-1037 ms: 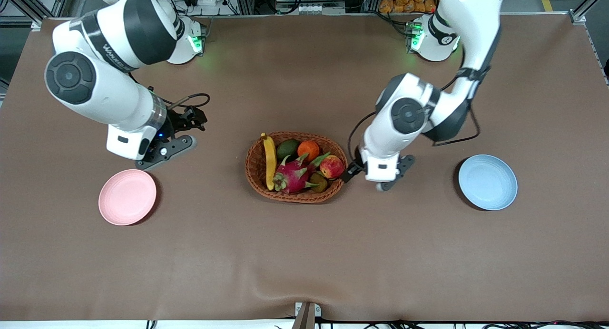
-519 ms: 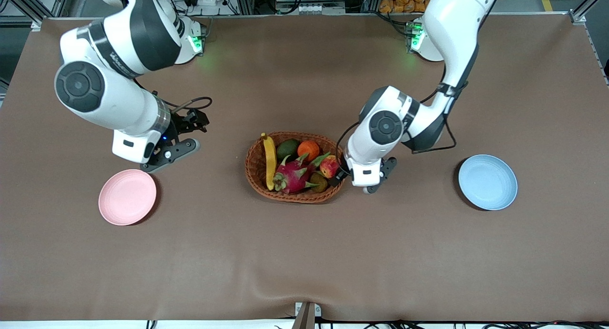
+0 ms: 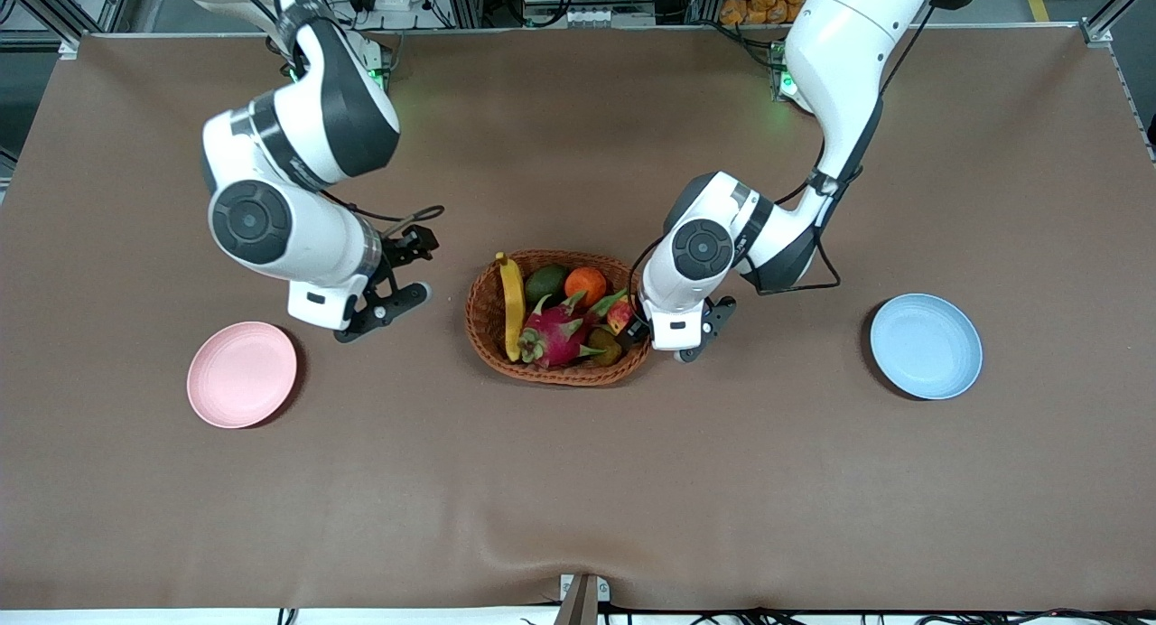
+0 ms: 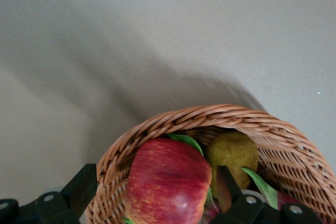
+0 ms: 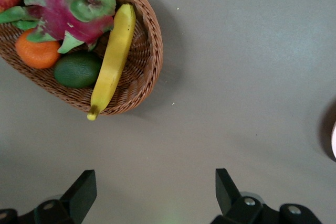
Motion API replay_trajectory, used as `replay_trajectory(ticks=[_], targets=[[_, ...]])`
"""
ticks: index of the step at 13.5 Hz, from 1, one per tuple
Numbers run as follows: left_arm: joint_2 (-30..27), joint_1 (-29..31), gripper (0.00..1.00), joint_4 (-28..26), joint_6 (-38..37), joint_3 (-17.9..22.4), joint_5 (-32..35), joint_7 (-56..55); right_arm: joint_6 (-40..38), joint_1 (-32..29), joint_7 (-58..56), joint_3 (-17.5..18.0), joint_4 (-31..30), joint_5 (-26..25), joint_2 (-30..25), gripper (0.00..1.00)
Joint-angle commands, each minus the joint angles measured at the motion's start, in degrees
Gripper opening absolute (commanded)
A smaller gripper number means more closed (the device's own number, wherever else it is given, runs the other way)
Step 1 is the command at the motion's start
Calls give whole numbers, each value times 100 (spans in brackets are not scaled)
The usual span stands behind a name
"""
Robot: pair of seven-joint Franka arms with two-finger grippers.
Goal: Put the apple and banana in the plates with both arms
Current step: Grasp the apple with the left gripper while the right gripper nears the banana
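Left arm: bent down from its base, wrist low at the woven basket (image 3: 558, 365), on the rim toward the left arm's end of the table. Left gripper (image 4: 157, 195) over that rim, jaws spread wide, one finger (image 4: 79, 190) outside the wicker wall, the other finger (image 4: 227, 182) inside the basket. Apple (image 4: 168, 182) between the two fingers, in the basket; contact with the pads impossible to tell.

Right arm: elbow folded, wrist over bare table between the basket and the pink plate (image 3: 241, 374). Right gripper (image 5: 156, 192) clear of the basket, jaws spread, nothing between them.

Count: two arms, two plates, one basket, one apple, one banana (image 3: 513, 306), one orange (image 3: 586, 284), one dragon fruit (image 3: 555, 333), one green avocado-like fruit (image 3: 545, 283), one olive-green fruit (image 4: 232, 152) just beside the apple.

Banana: in the basket, along the wall toward the right arm's end, well apart from the right gripper. Blue plate (image 3: 926, 346): well apart from the basket, toward the left arm's end. Both plates bare.
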Motion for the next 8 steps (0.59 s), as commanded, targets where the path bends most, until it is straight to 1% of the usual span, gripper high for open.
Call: replay_trajectory(ticks=[1, 2, 3, 5, 6, 7, 8], targets=[[103, -86, 100, 23, 410, 35, 80, -211, 238, 182, -212, -31, -208, 101, -69, 100], [147, -139, 99, 23, 508, 43, 72, -229, 221, 244, -291, -31, -234, 101, -69, 100], [182, -165, 90, 6, 517, 43, 80, -238, 238, 323, -431, -31, -252, 101, -60, 100], [235, -218, 34, -12, 517, 43, 89, -247, 334, 437, -617, -31, -313, 101, 150, 100], [218, -201, 1, 5, 517, 43, 89, -247, 431, 446, -661, -14, -366, 110, 194, 100], [131, -166, 0, 32, 456, 52, 89, -247, 545, 534, -679, 4, -410, 119, 230, 100], [-88, -113, 0, 32, 230, 78, 106, -221, 650, 578, -688, 4, -523, 119, 247, 100]])
